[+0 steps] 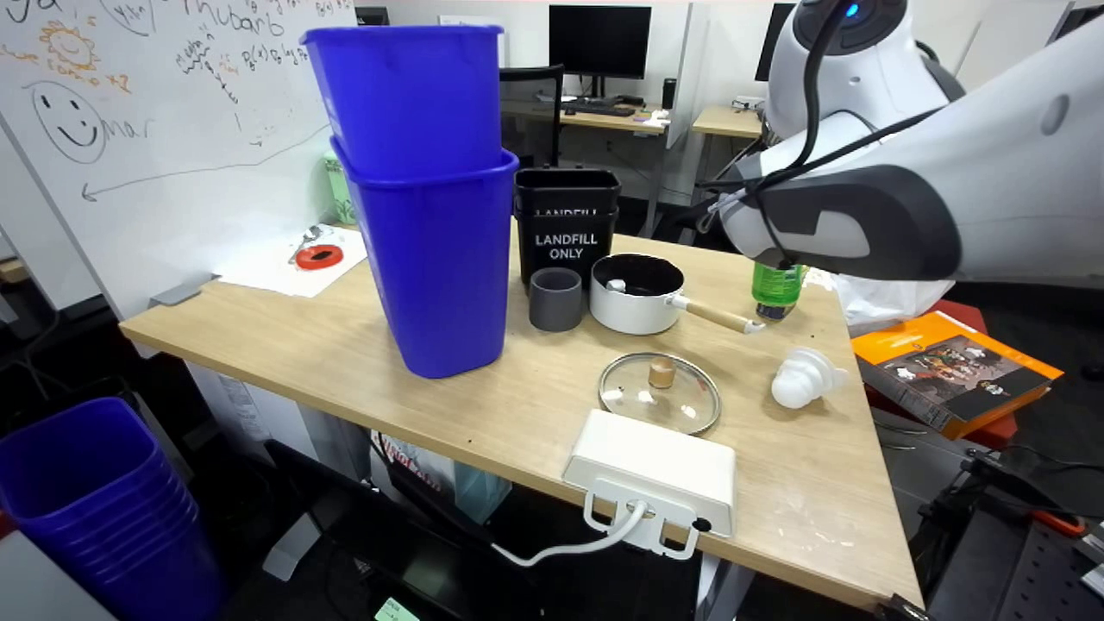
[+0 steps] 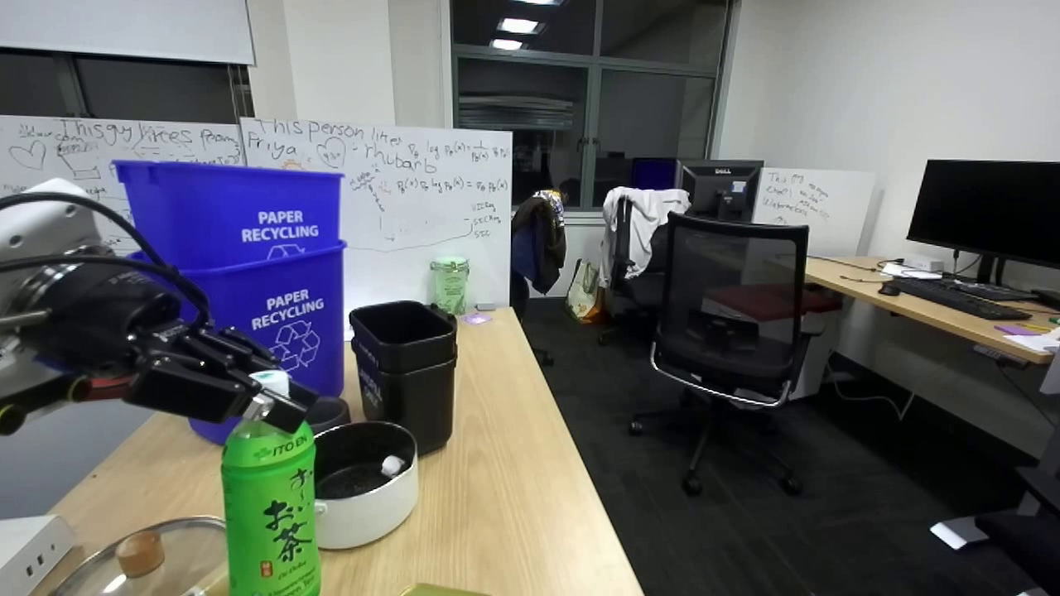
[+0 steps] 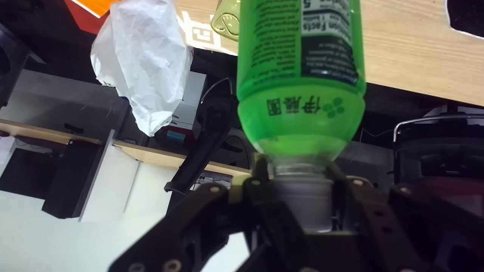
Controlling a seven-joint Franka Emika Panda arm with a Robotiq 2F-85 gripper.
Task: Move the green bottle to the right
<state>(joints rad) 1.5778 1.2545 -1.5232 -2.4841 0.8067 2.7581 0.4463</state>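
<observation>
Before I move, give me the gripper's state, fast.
Gripper: closed, holding the bottle by its neck.

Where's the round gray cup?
In an exterior view, the round gray cup stands centrally, right of the tall blue plastic bins, left of the round white saucepan.

In an exterior view, the green bottle (image 1: 777,286) is partly hidden by the arm (image 1: 906,207). A glass lid (image 1: 660,401) is set between a white pot (image 1: 634,312) and a white box (image 1: 660,461); two blue bins (image 1: 427,233) are stacked on the table (image 1: 545,388).
</observation>
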